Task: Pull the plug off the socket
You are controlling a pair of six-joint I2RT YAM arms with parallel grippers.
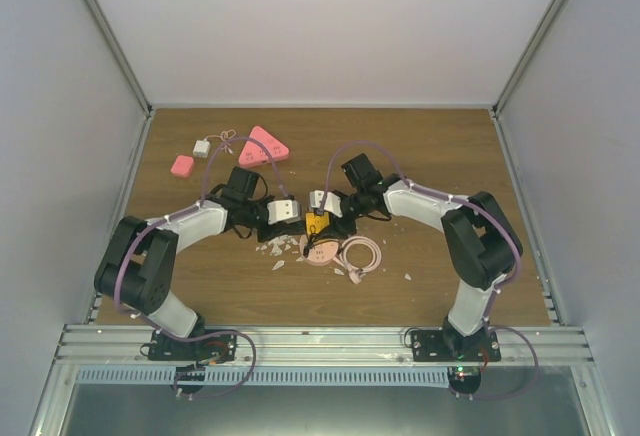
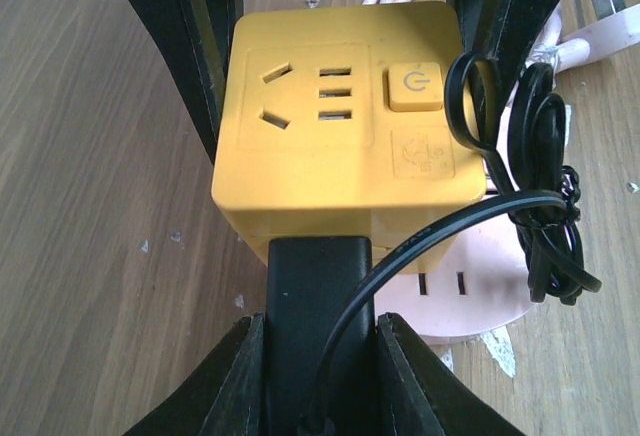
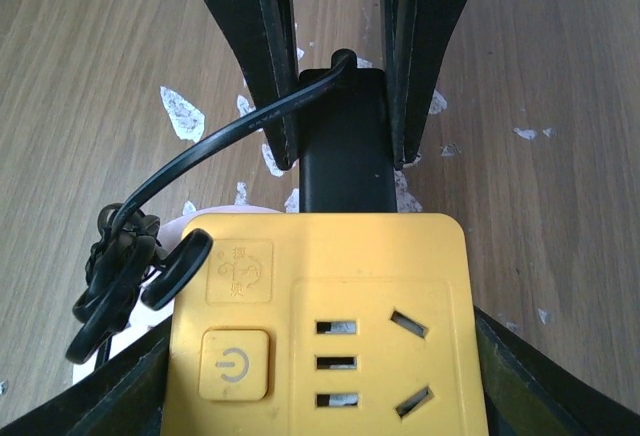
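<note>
Left jaws clench one black plug, right jaws clench one yellow socket.

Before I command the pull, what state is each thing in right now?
left pincer: shut on black plug
right pincer: shut on yellow socket
black plug: seated in yellow socket, no prongs showing
black cord: bundled, slack
power button: cannot tell on or off
</note>
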